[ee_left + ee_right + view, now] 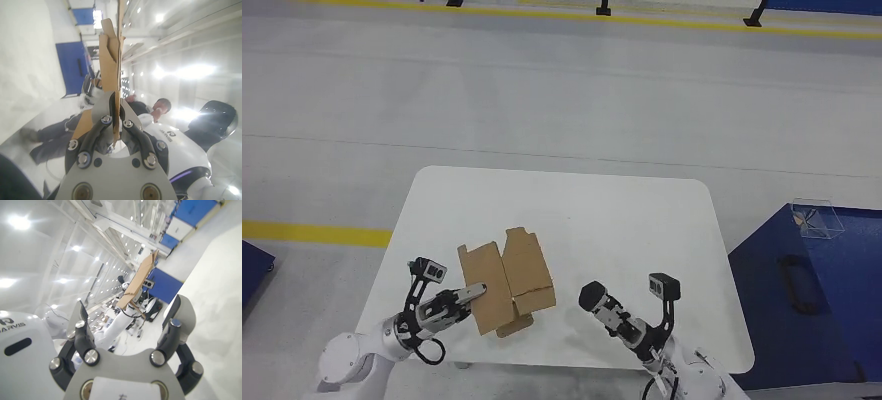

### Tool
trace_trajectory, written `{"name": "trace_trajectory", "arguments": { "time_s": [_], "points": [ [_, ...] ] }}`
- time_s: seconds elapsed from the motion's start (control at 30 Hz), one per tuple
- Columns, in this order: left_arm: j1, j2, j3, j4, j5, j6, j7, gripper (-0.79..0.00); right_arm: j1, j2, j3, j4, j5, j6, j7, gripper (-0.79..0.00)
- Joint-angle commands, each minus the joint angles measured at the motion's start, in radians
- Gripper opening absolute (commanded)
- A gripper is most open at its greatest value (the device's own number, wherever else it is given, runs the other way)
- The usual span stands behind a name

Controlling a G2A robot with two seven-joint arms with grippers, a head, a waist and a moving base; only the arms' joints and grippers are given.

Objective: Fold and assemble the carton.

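Note:
A flat brown cardboard carton (507,280) is held up over the near part of the white table (572,210), with its flaps unfolded. My left gripper (477,293) is shut on the carton's near left edge. In the left wrist view the cardboard sheet (110,62) runs edge-on between the two fingers (124,109), which pinch it. My right gripper (592,297) stands open to the right of the carton, a short gap away, holding nothing. In the right wrist view the carton (139,283) shows farther off between the spread fingers (179,309).
A blue cabinet (807,290) stands just off the table's right side, with a small clear box (817,217) on it. Another blue object (252,265) sits at the far left. A yellow floor line (317,234) runs left of the table.

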Motion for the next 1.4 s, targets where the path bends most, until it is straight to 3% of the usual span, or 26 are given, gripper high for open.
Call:
{"name": "trace_trajectory", "arguments": {
  "time_s": [0.0, 0.27, 0.53, 0.57, 0.6, 0.67, 0.7, 0.73, 0.77, 1.17, 1.2, 1.23, 1.37],
  "points": [
    [-0.024, -0.014, 0.067, 0.047, -0.094, -0.022, -0.004, -0.785, -0.033, -0.011, 0.021, -0.03, -0.24, -0.024, -0.176, 0.0],
    [-0.116, -0.052, 0.234, 0.176, -0.255, 0.04, -0.119, -0.785, -0.068, -0.056, -0.049, -0.031, -0.788, 0.069, -0.544, 0.0],
    [-0.141, -0.064, 0.284, 0.212, -0.275, 0.103, -0.164, -0.785, -0.046, -0.077, -0.108, 0.039, -0.967, 0.133, -0.721, -0.018],
    [-0.143, -0.064, 0.287, 0.216, -0.282, 0.117, -0.172, -0.785, -0.043, -0.079, -0.116, 0.049, -0.977, 0.135, -0.727, -0.105],
    [-0.145, -0.065, 0.287, 0.219, -0.286, 0.123, -0.177, -0.785, -0.038, -0.081, -0.122, 0.056, -0.984, 0.137, -0.733, -0.24],
    [-0.145, -0.066, 0.287, 0.22, -0.284, 0.118, -0.181, -0.785, -0.032, -0.084, -0.134, 0.067, -0.998, 0.142, -0.744, -0.6],
    [-0.143, -0.066, 0.288, 0.22, -0.283, 0.114, -0.181, -0.785, -0.029, -0.085, -0.139, 0.072, -1.002, 0.142, -0.747, -0.634],
    [-0.141, -0.067, 0.29, 0.219, -0.284, 0.116, -0.184, -0.785, -0.027, -0.086, -0.144, 0.076, -1.002, 0.142, -0.751, -0.742],
    [-0.14, -0.067, 0.292, 0.219, -0.282, 0.121, -0.187, -0.785, -0.025, -0.088, -0.148, 0.08, -1.002, 0.142, -0.754, -0.785],
    [-0.136, -0.07, 0.296, 0.23, -0.279, 0.144, -0.19, -0.785, -0.023, -0.094, -0.178, 0.098, -1.004, 0.126, -0.748, -0.785],
    [-0.134, -0.069, 0.289, 0.232, -0.272, 0.135, -0.181, -0.465, -0.025, -0.093, -0.178, 0.098, -0.994, 0.121, -0.742, -0.785],
    [-0.131, -0.068, 0.279, 0.233, -0.269, 0.115, -0.169, 0.0, -0.028, -0.093, -0.177, 0.1, -0.978, 0.118, -0.732, -0.785],
    [-0.117, -0.06, 0.215, 0.261, -0.283, 0.071, -0.135, 0.0, -0.037, -0.089, -0.156, 0.091, -0.877, 0.117, -0.651, -0.785]
  ]
}}
